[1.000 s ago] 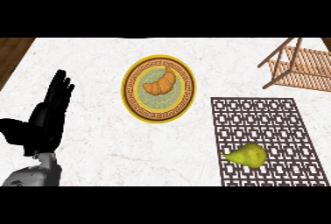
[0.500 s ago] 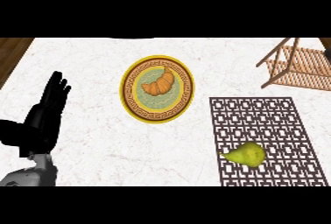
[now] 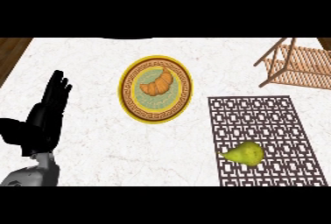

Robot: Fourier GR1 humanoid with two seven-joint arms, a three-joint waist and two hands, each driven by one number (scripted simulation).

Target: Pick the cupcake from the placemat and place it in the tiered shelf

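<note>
Oddly, no cupcake shows anywhere in the head view: the thing lying on the placemat (image 3: 265, 140) is a yellow-green pear (image 3: 245, 153), resting on its side toward the mat's near end, with nothing touching it. If the pear stands in for the task's item, it lies on the mat and not in the shelf. The wooden tiered shelf (image 3: 298, 65) stands at the far right corner of the counter, well apart from the pear and just beyond the mat's far edge; its slatted tray faces up and only part of it shows, so what it may hold further right cannot be told. The left hand (image 3: 47, 114) shows at the view's left side, upright, its fingers straight and close together with the thumb out to the left, holding nothing; it reads as resting, well apart from both mat and shelf. The right hand is not in view, though it would be the nearer one to the pear. Between the hand and the mat sits a yellow-rimmed plate (image 3: 131, 103) carrying a croissant (image 3: 158, 83), which plays no part in the task. All of it rests on a pale marbled counter (image 3: 97, 57), and a strip of dark wooden floor (image 3: 12, 50) shows past its far left corner.
</note>
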